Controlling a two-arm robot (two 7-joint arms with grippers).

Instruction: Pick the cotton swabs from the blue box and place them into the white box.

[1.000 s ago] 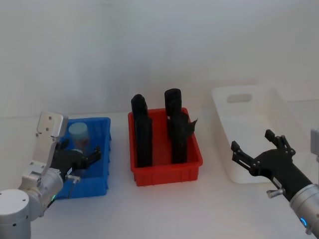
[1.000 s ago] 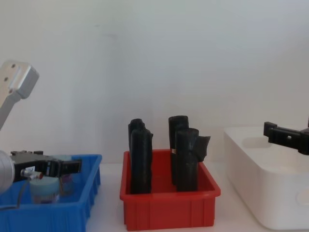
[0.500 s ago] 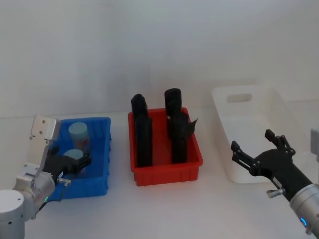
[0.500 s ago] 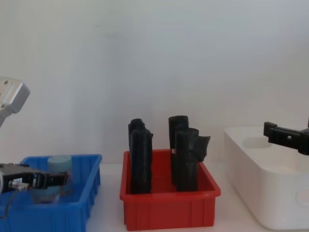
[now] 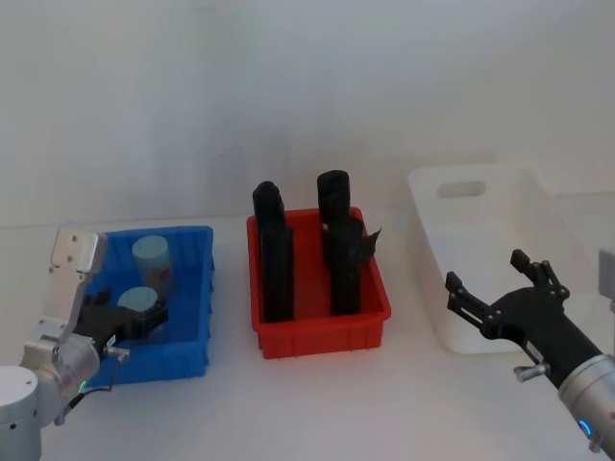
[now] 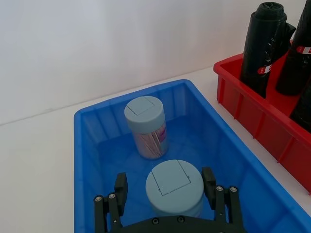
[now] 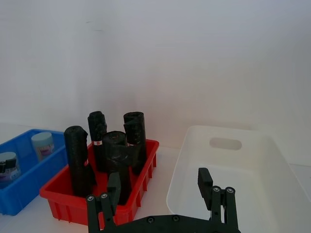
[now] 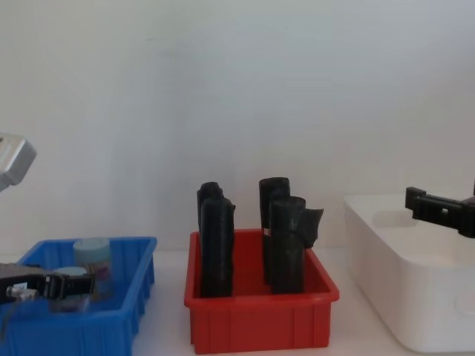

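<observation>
While the right gripper (image 5: 488, 276) hangs by the near edge of the white box (image 5: 452, 312) with its fingers spread wide and nothing between them, the left gripper (image 5: 144, 312) is down inside the blue box (image 5: 189, 279), at the robot's left on the table (image 5: 317, 403). Two jars of cotton swabs stand upright in that box, both with pale blue-grey lids. The nearer jar (image 6: 174, 187) sits between the left gripper's fingers (image 6: 120, 187), which are parted and stand one on each side of it. The left wrist view shows a sliver of blue between the jar and one finger, and the other finger lies close against the lid's edge, so the jar is straddled rather than pinched. The farther jar (image 6: 146, 127) stands just behind it toward the back wall, apart from the gripper, with its pinkish label visible. Between the two boxes sits a red bin (image 5: 322, 336) holding tall black rolls (image 5: 277, 259) on end. The white box looks bare inside in the right wrist view.
</observation>
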